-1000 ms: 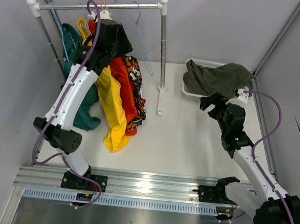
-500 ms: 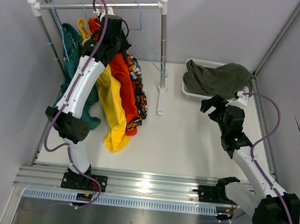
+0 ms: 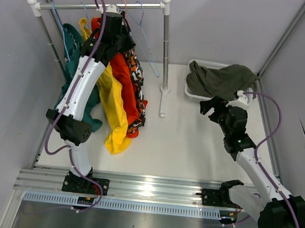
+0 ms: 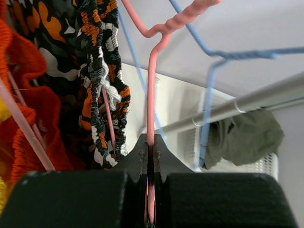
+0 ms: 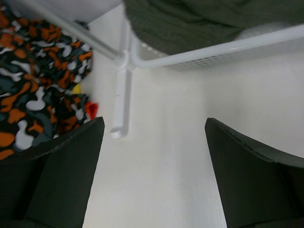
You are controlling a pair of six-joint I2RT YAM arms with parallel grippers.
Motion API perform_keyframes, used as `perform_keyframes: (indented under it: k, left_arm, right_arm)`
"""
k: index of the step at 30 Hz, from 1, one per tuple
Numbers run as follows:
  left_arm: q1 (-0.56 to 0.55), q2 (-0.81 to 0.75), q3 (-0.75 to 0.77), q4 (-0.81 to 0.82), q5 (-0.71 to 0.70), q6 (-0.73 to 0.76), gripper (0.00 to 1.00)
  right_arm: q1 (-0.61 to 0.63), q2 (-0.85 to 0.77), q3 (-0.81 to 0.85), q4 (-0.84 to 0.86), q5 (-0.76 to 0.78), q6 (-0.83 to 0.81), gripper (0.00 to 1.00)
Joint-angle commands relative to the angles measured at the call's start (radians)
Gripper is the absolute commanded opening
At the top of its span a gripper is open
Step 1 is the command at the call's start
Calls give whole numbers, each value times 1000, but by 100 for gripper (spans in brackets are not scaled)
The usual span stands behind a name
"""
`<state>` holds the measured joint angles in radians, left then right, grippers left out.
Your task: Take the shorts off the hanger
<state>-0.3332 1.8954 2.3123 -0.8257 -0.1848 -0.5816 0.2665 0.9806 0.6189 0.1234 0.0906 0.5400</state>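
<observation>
Shorts (image 3: 126,99) are split up: the teal pair (image 3: 90,120), yellow pair (image 3: 115,124), red-orange pair (image 3: 125,75) and camo pair (image 3: 139,89) hang bunched on the clothes rail (image 3: 66,5) at the back left, and the dark olive pair (image 3: 218,79) lies draped over the white basket (image 5: 223,47) at the back right.

The overhead view gives that whole layout, but the left arm (image 3: 80,87) covers the hanger tops, so no grip is visible from there. The left wrist view sorts it out: the left end effector (image 4: 150,147) is pinched together on the pink hanger (image 4: 151,85) wire, below its twisted neck, with the camo waistband just beside it on one side and a blue hanger (image 4: 207,114) on the other. The right wrist view shows the right end effector (image 5: 154,123) with fingers wide apart, nothing between them, over bare tabletop (image 3: 192,143) near the basket rim and the rack's foot (image 5: 121,104).

The fabric all looks soft and crumpled, with the yellow pair trailing furthest toward the near edge. Open tabletop sits between the rack post (image 3: 165,46) and the basket; the side wall (image 3: 6,92) runs close by the teal pair.
</observation>
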Motion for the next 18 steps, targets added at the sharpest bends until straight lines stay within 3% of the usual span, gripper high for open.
perform_keyframes:
  k: [1,4,5,11,15,18]
  left_arm:
    - [2,-107,53,72,99,-40,0]
    - [0,-113,44,73,105,-60,0]
    - [-1,-114,39,71,113,-70,0]
    - [-10,-154,-62,114,136,-103,0]
    - [-10,-162,-77,109,153,-112,0]
    - [-10,-188,-96,109,165,-113,0]
  right_arm:
    - [61,-52,116,44,-152,-32,93]
    - [144,-63,208,55,-190,-38,93]
    - [227,-59,261,56,-183,-43,93]
    - [573,85,436,87,3,-121,95]
    - [693,255,588,99,90,-178,95]
    - [709,369,642,117,87,-172,94]
